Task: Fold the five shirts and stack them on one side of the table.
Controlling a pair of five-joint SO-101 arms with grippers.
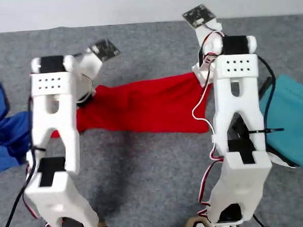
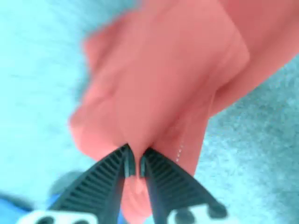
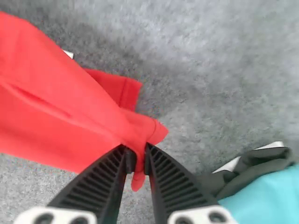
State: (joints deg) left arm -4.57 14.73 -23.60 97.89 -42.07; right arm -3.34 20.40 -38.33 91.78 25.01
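Blue knit cloth lay bunched at the left edge of the table: a blue shirt, crumpled into loose folds on the grey, felt-like table surface.

Just beside it, I observed the left gripper pressed together on the red shirt. Its ribbed black fingers pinched a gathered fold at that end of the garment.

The red shirt ran as one long band across the middle of the table, from the left gripper to the right one. The fabric was smooth and matte, with soft lengthwise creases, and a hemmed sleeve lay doubled near its right end. I could not tell whether the band was lifted clear of the surface.

At that end the right gripper was clamped on a small red corner, with cloth showing between the jaws.

At the right edge lay a teal shirt, flat and broad. A dark garment was crumpled against its near edge.
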